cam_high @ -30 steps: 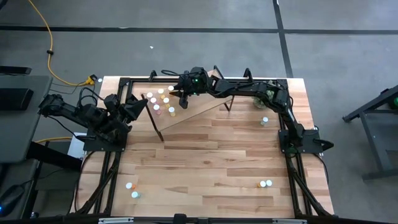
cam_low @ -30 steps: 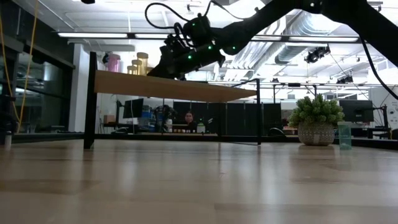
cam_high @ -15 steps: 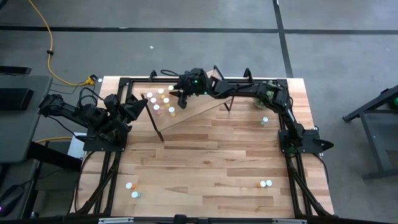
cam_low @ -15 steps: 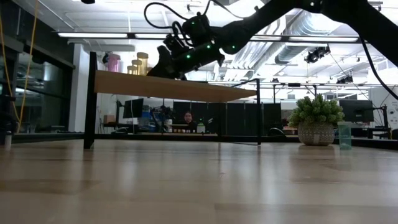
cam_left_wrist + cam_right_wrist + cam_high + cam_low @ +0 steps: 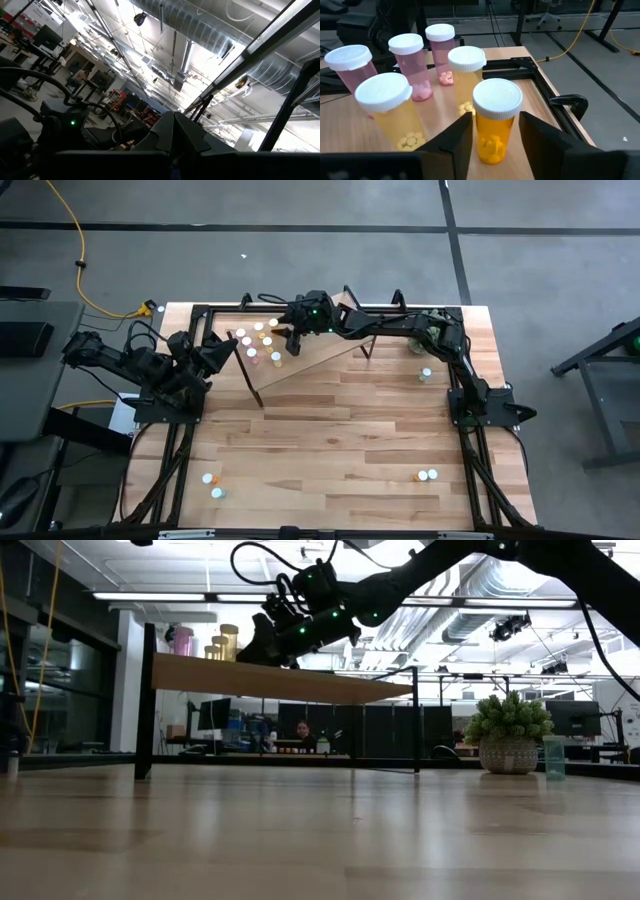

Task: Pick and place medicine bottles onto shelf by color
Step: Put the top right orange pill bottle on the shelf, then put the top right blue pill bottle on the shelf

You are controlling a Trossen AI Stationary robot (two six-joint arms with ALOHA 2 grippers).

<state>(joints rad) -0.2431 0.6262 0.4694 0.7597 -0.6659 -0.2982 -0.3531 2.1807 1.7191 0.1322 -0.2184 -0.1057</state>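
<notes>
Orange medicine bottle (image 5: pixel 494 120) now standing on shelf (image 5: pixel 320 350) at 11 o'clock on tabletop (image 5: pixel 340 430), between parting fingers (image 5: pixel 540 140) of right hand (image 5: pixel 495 135); releasing, freeing next pick. Left hand (image 5: pixel 212 352) clenched, waiting at 9 o'clock.

High view: overhead, straight down, whole table (image 5: pixel 340 410). Low view: tabletop level, facing room. Right wrist: close on bottles (image 5: pixel 495 120). Left wrist: aimed at ceiling. High, low share shelf (image 5: pixel 270 680).

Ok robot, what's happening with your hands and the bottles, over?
Right hand open around orange bottle standing on shelf. Left hand shut, parked at table's left. Yellow and pink bottles crowd close beside.
</notes>
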